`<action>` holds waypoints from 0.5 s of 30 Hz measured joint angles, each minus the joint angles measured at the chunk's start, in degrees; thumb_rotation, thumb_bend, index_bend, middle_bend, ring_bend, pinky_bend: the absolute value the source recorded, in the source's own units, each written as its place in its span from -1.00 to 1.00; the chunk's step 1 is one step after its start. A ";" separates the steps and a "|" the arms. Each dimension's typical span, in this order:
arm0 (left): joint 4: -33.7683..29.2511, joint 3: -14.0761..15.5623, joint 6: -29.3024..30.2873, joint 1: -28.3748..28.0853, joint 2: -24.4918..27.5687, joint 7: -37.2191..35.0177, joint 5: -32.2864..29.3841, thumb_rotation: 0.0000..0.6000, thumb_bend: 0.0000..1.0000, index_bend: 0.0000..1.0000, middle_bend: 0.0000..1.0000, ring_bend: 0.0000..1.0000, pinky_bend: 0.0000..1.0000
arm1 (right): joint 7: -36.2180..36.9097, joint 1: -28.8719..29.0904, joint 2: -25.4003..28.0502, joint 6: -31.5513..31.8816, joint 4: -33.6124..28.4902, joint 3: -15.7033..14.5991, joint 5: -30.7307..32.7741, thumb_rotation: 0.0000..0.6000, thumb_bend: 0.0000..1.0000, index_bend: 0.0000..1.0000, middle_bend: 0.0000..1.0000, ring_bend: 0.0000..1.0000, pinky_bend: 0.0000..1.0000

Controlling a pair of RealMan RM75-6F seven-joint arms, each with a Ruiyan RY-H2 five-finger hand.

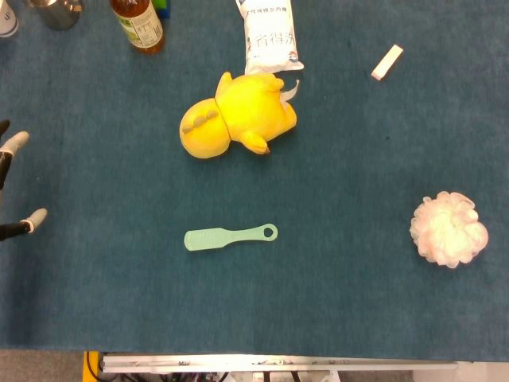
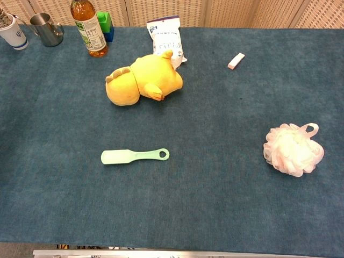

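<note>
Only fingertips of my left hand (image 1: 14, 183) show, at the far left edge of the head view; they are spread apart over the blue cloth and hold nothing. The chest view shows no hand. My right hand is in neither view. A yellow plush duck (image 1: 237, 115) (image 2: 142, 79) lies on its side at centre back. A pale green flat brush (image 1: 229, 236) (image 2: 134, 156) lies in the middle, handle ring to the right. A pink bath pouf (image 1: 448, 228) (image 2: 293, 149) sits at the right.
Behind the duck lies a white pack of disposable underwear. A tea bottle (image 1: 139, 24) (image 2: 88, 27), a metal cup (image 2: 47, 29), a white cup (image 2: 12, 31) and a green block (image 2: 104, 22) stand back left. A small pink eraser (image 1: 387, 62) (image 2: 236, 61) lies back right.
</note>
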 measured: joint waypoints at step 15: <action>-0.19 0.09 -0.35 -0.28 0.24 -0.51 0.28 1.00 -0.94 -0.71 -0.83 -0.89 -1.00 | 0.54 -0.19 0.61 2.21 -0.27 1.26 0.24 0.97 -0.77 -0.74 -0.36 -0.59 -0.56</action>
